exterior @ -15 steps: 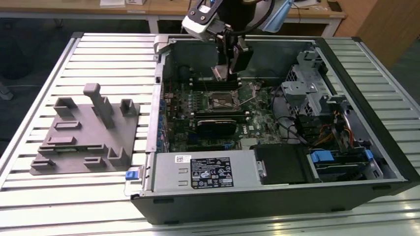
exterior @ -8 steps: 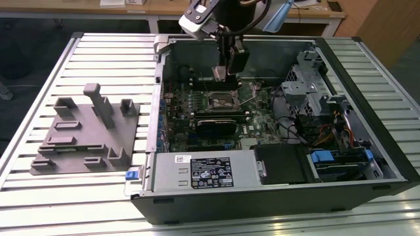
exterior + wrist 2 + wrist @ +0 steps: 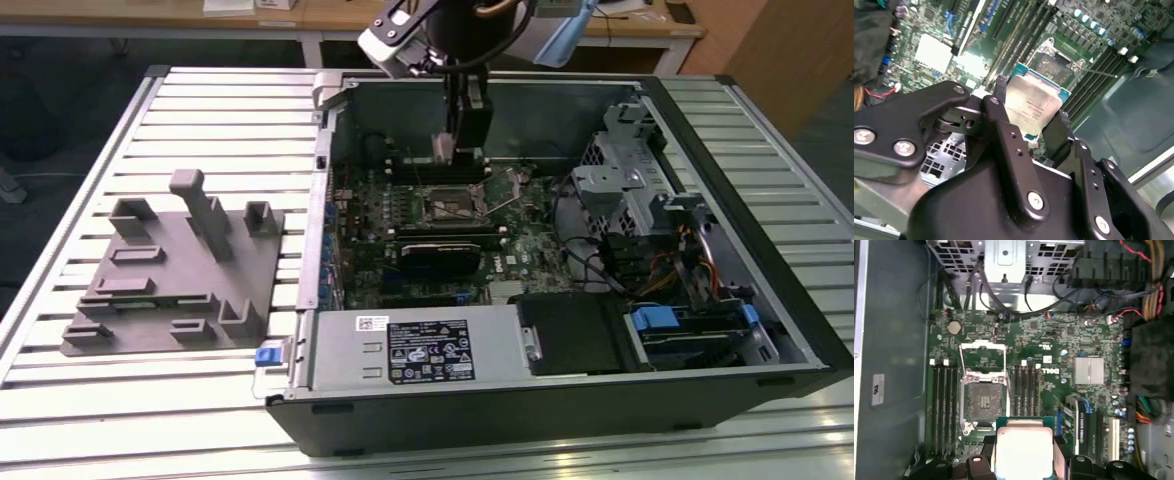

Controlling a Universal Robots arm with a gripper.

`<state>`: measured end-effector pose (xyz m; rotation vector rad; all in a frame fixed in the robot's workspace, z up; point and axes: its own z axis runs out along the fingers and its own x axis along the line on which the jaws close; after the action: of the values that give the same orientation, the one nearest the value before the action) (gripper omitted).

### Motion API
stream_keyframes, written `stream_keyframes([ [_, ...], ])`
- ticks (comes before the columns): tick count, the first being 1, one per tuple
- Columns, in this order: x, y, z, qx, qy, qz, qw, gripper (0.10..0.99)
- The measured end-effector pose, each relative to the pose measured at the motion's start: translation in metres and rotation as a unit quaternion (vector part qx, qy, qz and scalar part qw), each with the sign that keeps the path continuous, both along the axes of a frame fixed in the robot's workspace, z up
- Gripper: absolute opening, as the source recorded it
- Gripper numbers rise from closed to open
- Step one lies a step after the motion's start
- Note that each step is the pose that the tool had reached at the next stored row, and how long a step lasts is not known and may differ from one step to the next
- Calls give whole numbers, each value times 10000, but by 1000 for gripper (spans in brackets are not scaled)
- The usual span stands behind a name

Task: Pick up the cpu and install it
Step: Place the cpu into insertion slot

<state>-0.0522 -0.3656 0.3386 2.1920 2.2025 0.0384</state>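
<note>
My gripper [image 3: 1033, 104] is shut on the cpu [image 3: 1030, 102], a flat square chip with a silvery top plate, its fingers pressing on two opposite edges. In the first wrist view the cpu [image 3: 1021, 450] hangs in the gripper [image 3: 1024, 454] just beside the open socket [image 3: 983, 401], whose metal load frame [image 3: 983, 357] is swung up. The second wrist view shows the bare socket [image 3: 1055, 62] just beyond the chip. In the exterior view the gripper [image 3: 461, 152] hovers inside the open computer case, slightly behind the socket [image 3: 447, 206] and above the motherboard.
The case [image 3: 561, 400] lies open on a slatted metal table [image 3: 200, 110]. A grey plastic tray [image 3: 174, 270] with upright posts sits at the exterior view's left. Memory slots [image 3: 943, 405] flank the socket. A drive cage [image 3: 627, 180], cables and a power supply [image 3: 414, 350] crowd the case.
</note>
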Motion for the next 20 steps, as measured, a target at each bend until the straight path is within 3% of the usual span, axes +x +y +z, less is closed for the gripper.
stream_keyframes([
  [6, 0, 145, -49, 0, 0, -3, 10000, 541],
  [11, 0, 271, -140, 0, 0, -5, 10000, 541],
  [20, 10, 313, -304, -1, -5, 40, 10000, 541],
])
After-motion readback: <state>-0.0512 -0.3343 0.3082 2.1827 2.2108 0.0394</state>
